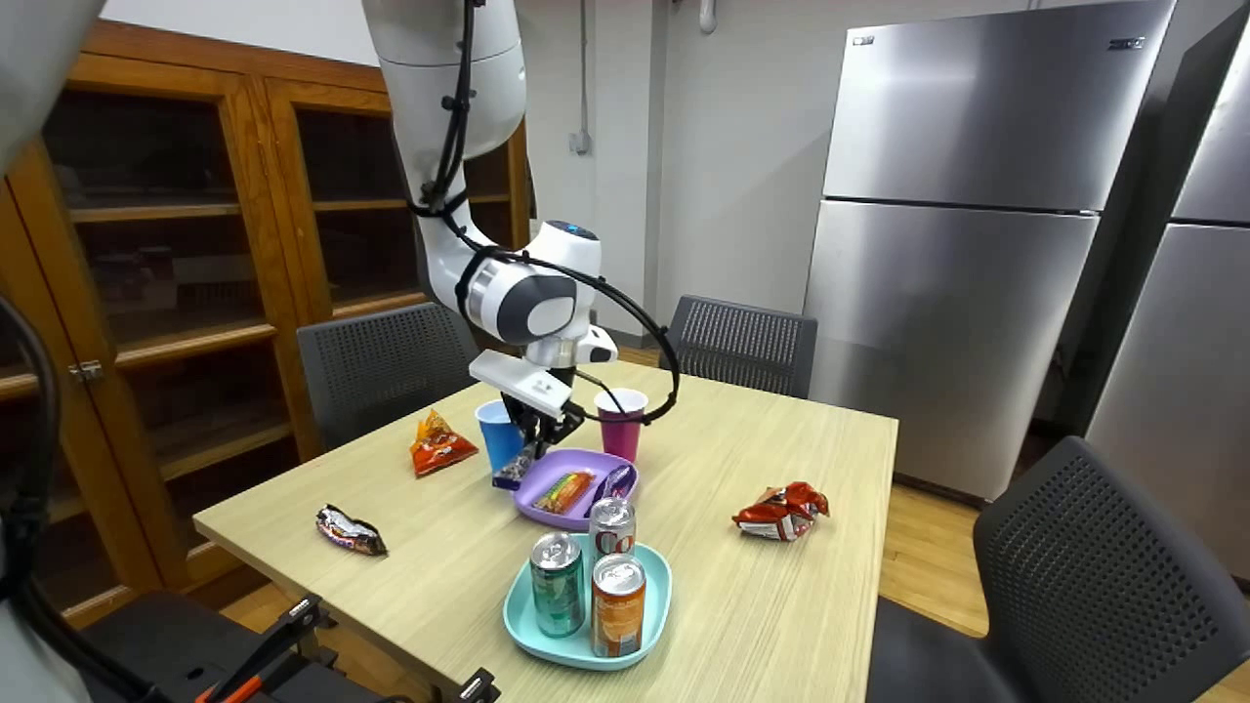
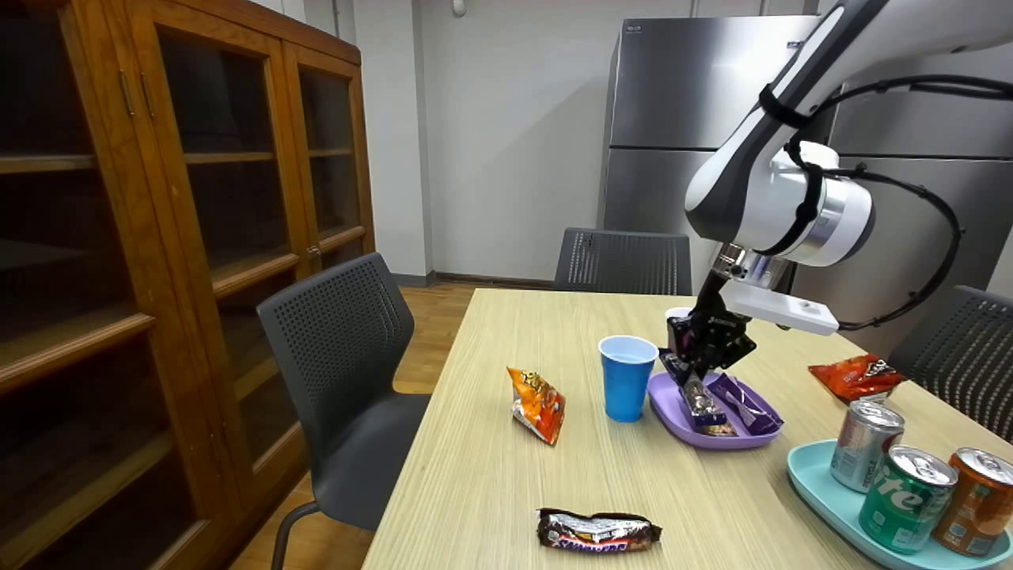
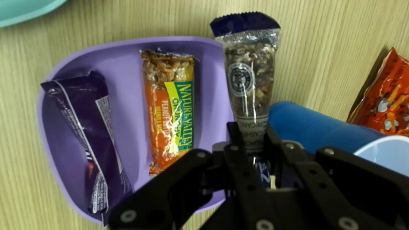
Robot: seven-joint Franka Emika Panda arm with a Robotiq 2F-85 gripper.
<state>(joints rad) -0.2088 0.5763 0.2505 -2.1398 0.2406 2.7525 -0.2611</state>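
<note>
In the wrist view the black fingers (image 3: 235, 140) of the hand (image 3: 251, 129) hide part of the nut bar (image 3: 250, 70); the blue cup (image 3: 313, 127), just beside them at three o'clock, runs off the right edge, some of its mouth lost, and so does the orange-red packet (image 3: 386, 99) beyond it; the teal tray (image 3: 25, 9) shows only a piece of rim, at ten o'clock from the hand; in an exterior view another cup (image 2: 678, 312) shows just a little pale rim behind the hand.

The purple tray (image 3: 126, 95) holds a granola bar (image 3: 169, 118) near its middle and a purple-wrapped bar (image 3: 99, 134) toward nine o'clock in the wrist view; on the teal tray, in an exterior view, the silver can (image 1: 612, 527) stands toward one, the green can (image 1: 558, 586) toward eight and the orange can (image 1: 618, 605) toward four, hiding the silver one's lower part.

The arm (image 1: 449, 88) hangs in from the top edge of an exterior view; the hand points down at a slant, pinching the nut bar near one end; the bar's free end points to twelve o'clock in the wrist view and covers some of the purple tray's rim toward two; whether they touch I cannot tell.
</note>
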